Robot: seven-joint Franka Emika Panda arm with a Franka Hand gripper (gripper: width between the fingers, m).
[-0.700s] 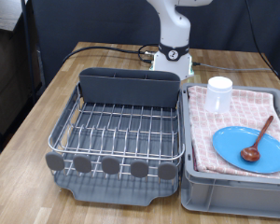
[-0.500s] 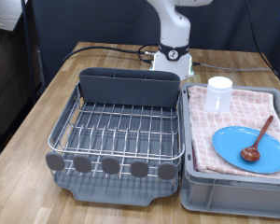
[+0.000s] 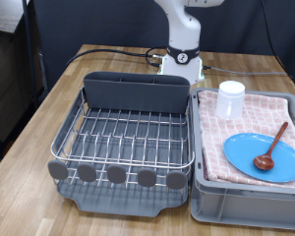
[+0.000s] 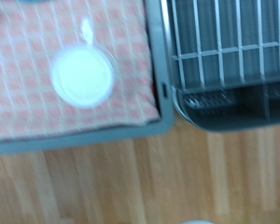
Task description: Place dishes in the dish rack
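The silver wire dish rack (image 3: 128,138) on its dark grey tray holds no dishes in the exterior view; its dark utensil box (image 3: 136,93) stands at the back and grey discs (image 3: 117,175) line the front edge. On the exterior view's right, the bright-blue plate (image 3: 261,154) lies on the pink checked cloth (image 3: 248,126) with the reddish-brown wooden spoon (image 3: 273,146) resting on it. The white cup (image 3: 231,98) stands upside down behind them. The blurred wrist view looks down on the cup (image 4: 82,75) and a rack corner (image 4: 229,56). The gripper's fingers show in neither view.
A grey plastic bin (image 3: 241,202) holds the cloth, right beside the rack. The robot's white base (image 3: 183,54) stands at the table's back, with black cables (image 3: 108,54) running to the exterior view's left. Wooden tabletop (image 3: 39,128) surrounds both containers.
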